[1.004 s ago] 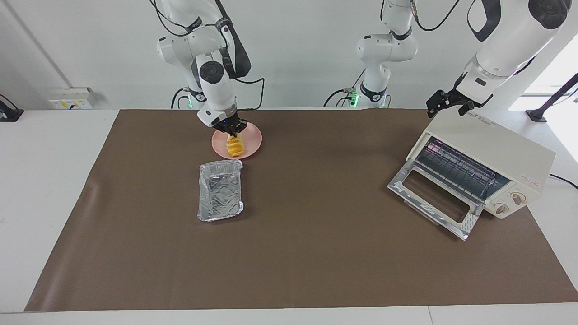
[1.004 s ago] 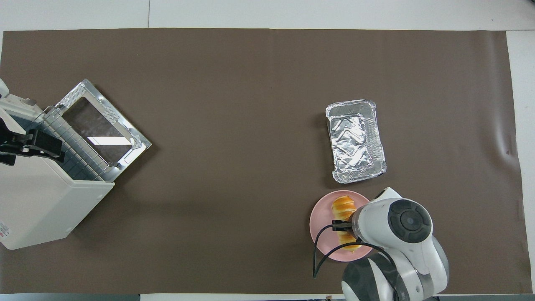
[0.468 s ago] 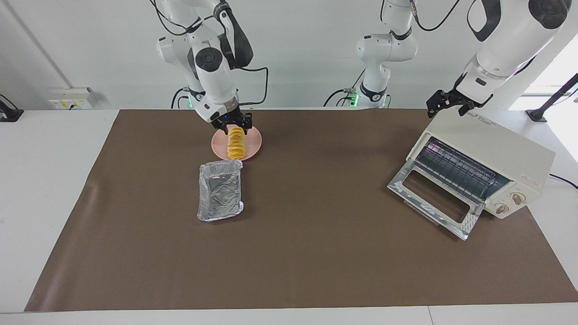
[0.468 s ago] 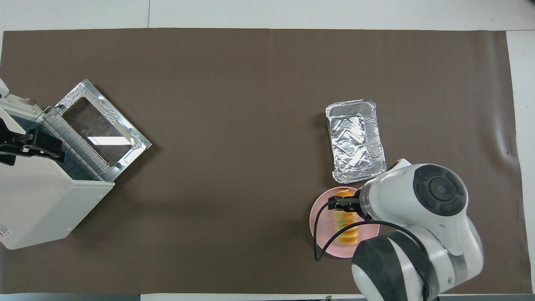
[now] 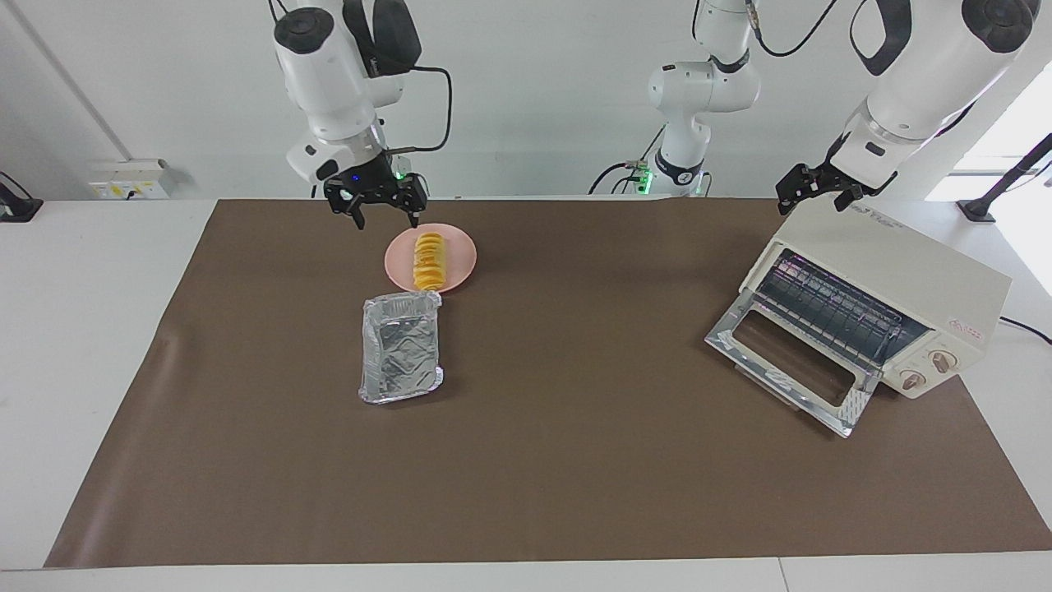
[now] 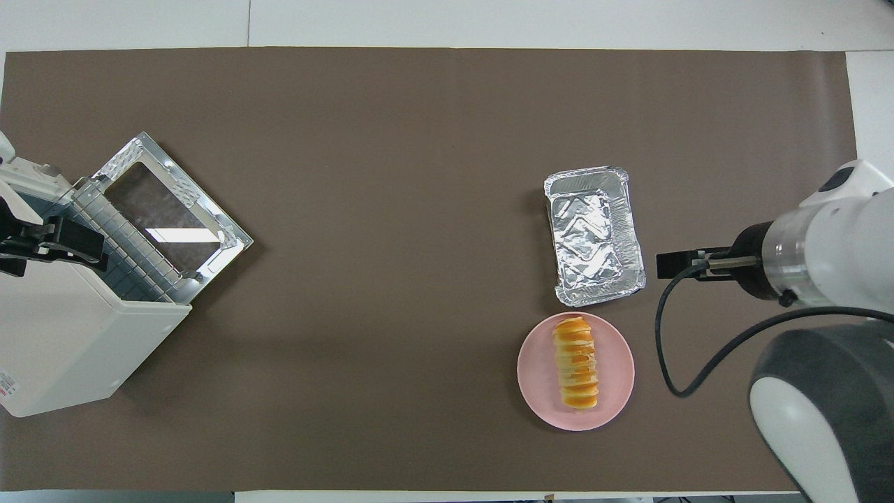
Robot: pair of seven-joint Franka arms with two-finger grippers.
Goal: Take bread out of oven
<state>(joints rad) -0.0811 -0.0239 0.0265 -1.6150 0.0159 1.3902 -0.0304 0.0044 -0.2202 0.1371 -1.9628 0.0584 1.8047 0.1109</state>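
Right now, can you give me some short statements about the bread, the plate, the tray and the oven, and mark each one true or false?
1. The golden ridged bread loaf lies on the round pink plate. True.
2. The crinkled silver foil tray holds the loaf. False: it is empty.
3. The cream-white toaster oven has its glass door shut. False: the door hangs open.
4. The right pincer is open, holding nothing. True.
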